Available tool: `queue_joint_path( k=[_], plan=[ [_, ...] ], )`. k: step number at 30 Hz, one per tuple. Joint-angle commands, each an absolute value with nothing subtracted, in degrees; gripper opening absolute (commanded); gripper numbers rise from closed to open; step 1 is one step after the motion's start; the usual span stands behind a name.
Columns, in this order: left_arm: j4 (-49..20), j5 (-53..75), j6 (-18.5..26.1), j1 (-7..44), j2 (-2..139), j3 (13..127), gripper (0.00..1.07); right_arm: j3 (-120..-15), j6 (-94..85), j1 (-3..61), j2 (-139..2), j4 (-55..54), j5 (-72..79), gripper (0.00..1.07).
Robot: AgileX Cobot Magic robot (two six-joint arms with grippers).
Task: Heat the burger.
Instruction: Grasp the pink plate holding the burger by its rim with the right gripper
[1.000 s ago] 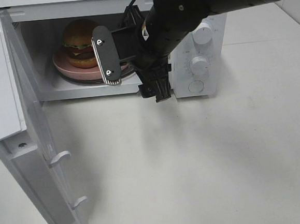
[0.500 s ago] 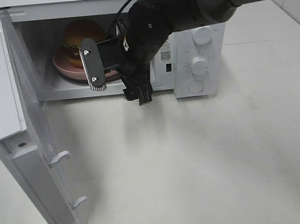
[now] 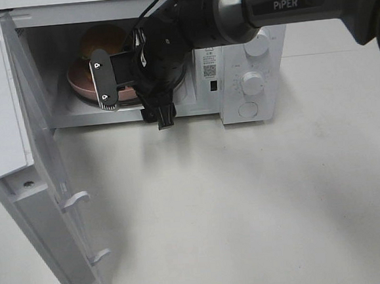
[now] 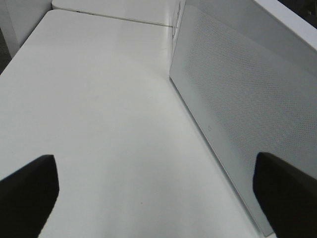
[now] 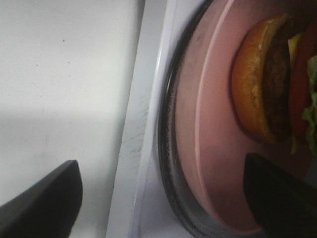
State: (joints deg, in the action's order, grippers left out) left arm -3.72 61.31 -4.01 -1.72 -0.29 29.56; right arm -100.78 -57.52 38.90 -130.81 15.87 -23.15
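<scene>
The burger (image 3: 100,38) stands on a pink plate (image 3: 78,80) inside the open microwave (image 3: 133,8), half hidden behind my right arm. My right gripper (image 3: 134,99) hangs open at the mouth of the cavity, turned sideways, with one finger in front of the plate and the other lower, at the front sill. Nothing is between its fingers. The right wrist view shows the burger (image 5: 265,99) close up on the plate (image 5: 208,148), apart from the open right gripper (image 5: 161,203). My left gripper (image 4: 156,198) is open over bare table, outside the microwave door (image 4: 237,99).
The microwave door (image 3: 18,129) swings out to the left toward the table's front edge. A glass turntable (image 5: 166,148) lies under the plate. The control panel with knobs (image 3: 252,81) is at the right of the cavity. White table (image 3: 247,203) spreads in front.
My right arm has swung left across the microwave opening, and its gripper now covers more of the burger and plate. The burger and the door have not moved.
</scene>
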Motion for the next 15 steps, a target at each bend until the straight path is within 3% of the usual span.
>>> queue_joint_path(
  k=[1,15],
  plan=[
    [-4.2,61.1,-3.8,-1.9,-1.3,29.6,1.0,-102.7,-56.8,38.3,-132.4,15.6,-24.1,0.85],
    [-4.2,61.1,-3.8,-1.9,-1.3,29.6,1.0,-113.3,-56.1,37.4,-139.4,15.5,-26.9,0.83]
  ],
)
